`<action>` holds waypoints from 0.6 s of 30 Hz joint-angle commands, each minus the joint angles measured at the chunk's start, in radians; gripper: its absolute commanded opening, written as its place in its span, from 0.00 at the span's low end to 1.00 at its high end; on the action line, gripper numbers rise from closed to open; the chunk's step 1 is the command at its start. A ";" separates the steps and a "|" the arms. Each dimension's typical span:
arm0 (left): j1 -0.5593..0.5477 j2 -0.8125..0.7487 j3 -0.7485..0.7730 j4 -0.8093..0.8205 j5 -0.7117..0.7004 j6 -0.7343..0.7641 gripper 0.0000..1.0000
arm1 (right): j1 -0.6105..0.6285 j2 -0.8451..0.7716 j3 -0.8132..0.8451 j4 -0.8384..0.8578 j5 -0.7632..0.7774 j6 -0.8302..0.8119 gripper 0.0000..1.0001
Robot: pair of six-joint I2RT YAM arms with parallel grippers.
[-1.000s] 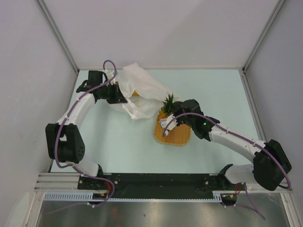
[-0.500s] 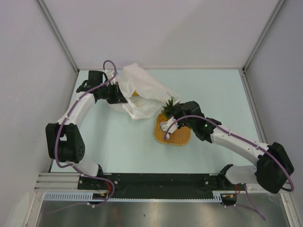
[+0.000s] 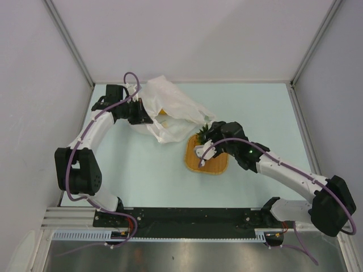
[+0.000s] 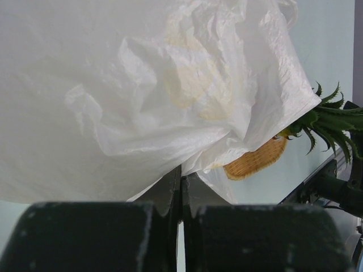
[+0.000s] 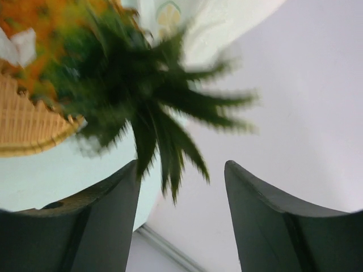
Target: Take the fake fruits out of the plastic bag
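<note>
The white plastic bag [image 3: 170, 107] lies crumpled at the back left, and my left gripper [image 3: 142, 116] is shut on its edge. In the left wrist view the bag [image 4: 125, 85] fills the frame above my left gripper [image 4: 181, 180], with a yellowish fruit shape [image 4: 193, 85] showing faintly through it. The pineapple [image 3: 202, 134] lies on the orange woven tray [image 3: 214, 164]. My right gripper [image 3: 207, 140] stands over it. In the right wrist view my right gripper [image 5: 181, 167] is open. The green crown [image 5: 153, 96] points between the fingers without being clamped.
The tray [image 4: 255, 160] sits just right of the bag's lower edge, with the pineapple's crown [image 4: 329, 116] beyond it. White enclosure walls and metal posts [image 3: 68, 42] ring the pale green table. The arm bases stand on the black rail [image 3: 187, 218] in front.
My right gripper has opened and let go of the pineapple's crown. The pineapple has sunk lower onto the tray. The left gripper and the bag have not moved.
</note>
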 commanded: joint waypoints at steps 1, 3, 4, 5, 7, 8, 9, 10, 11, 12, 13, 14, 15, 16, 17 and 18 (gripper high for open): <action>0.001 -0.012 0.001 0.027 0.028 -0.008 0.02 | -0.056 -0.150 0.009 -0.054 -0.078 0.064 0.94; 0.001 -0.009 0.001 0.028 0.028 -0.008 0.02 | -0.111 -0.210 0.021 -0.065 -0.164 0.153 1.00; 0.001 -0.007 0.001 0.030 0.031 -0.008 0.02 | -0.131 -0.256 0.021 -0.065 -0.231 0.182 1.00; 0.001 -0.004 0.001 0.031 0.030 -0.008 0.02 | -0.152 -0.270 0.023 -0.064 -0.258 0.243 1.00; 0.001 0.000 0.004 0.033 0.028 -0.005 0.02 | -0.197 -0.269 0.027 0.019 -0.289 0.346 1.00; 0.001 0.002 0.005 0.031 0.031 -0.003 0.02 | -0.209 -0.253 0.037 0.069 -0.286 0.471 1.00; 0.001 0.003 0.005 0.028 0.034 0.000 0.02 | -0.221 -0.224 0.091 0.135 -0.283 0.544 1.00; 0.001 0.003 0.007 0.028 0.037 0.009 0.02 | -0.247 -0.192 0.131 0.170 -0.272 0.605 1.00; 0.001 0.003 0.008 0.022 0.050 0.012 0.02 | -0.257 -0.102 0.187 0.180 -0.267 0.667 0.99; 0.001 0.006 0.011 0.020 0.057 0.017 0.02 | -0.269 -0.053 0.237 0.185 -0.261 0.793 0.98; 0.001 0.006 0.016 0.020 0.068 0.023 0.02 | -0.287 -0.004 0.342 0.180 -0.255 0.842 0.95; 0.001 0.009 0.020 0.020 0.083 0.024 0.02 | -0.297 0.106 0.388 0.175 -0.254 0.891 0.91; 0.001 0.011 0.025 0.022 0.117 0.028 0.01 | -0.304 0.154 0.426 0.166 -0.257 0.952 0.89; -0.001 0.012 0.040 0.022 0.140 0.032 0.01 | -0.313 0.212 0.505 0.157 -0.266 0.975 0.89; -0.002 0.012 0.050 0.023 0.155 0.035 0.01 | -0.327 0.309 0.540 0.151 -0.272 0.992 0.89; -0.006 0.014 0.057 0.020 0.174 0.041 0.01 | -0.333 0.364 0.578 0.099 -0.278 1.008 0.88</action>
